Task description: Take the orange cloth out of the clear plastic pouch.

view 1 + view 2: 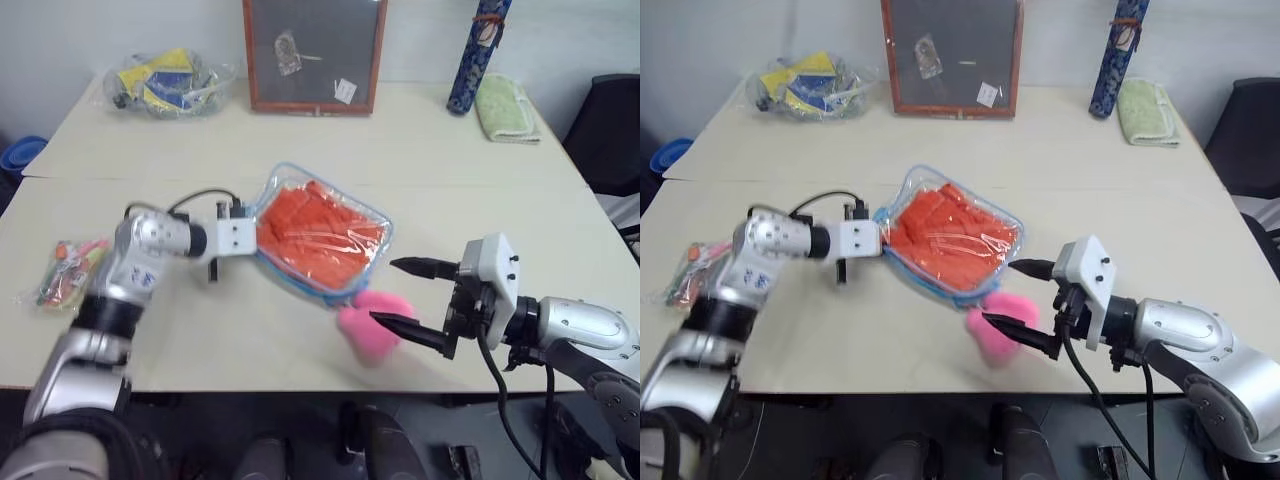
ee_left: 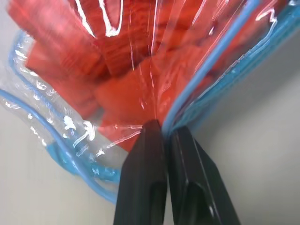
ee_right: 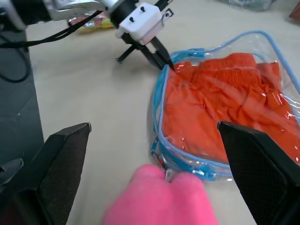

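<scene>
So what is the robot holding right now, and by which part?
The left gripper is shut on the clear plastic pouch, pinching its blue-edged rim at one side. The right gripper holds nothing, its jaws open beside the pink fluffy ball.

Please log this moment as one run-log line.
left gripper: shut on clear plastic pouch edge | right gripper: open | orange cloth: inside pouch

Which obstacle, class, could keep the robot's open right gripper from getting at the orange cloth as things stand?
Probably not directly: the orange cloth lies inside the clear plastic pouch, pinched by the left gripper. The pink fluffy ball sits by the right gripper.
</scene>
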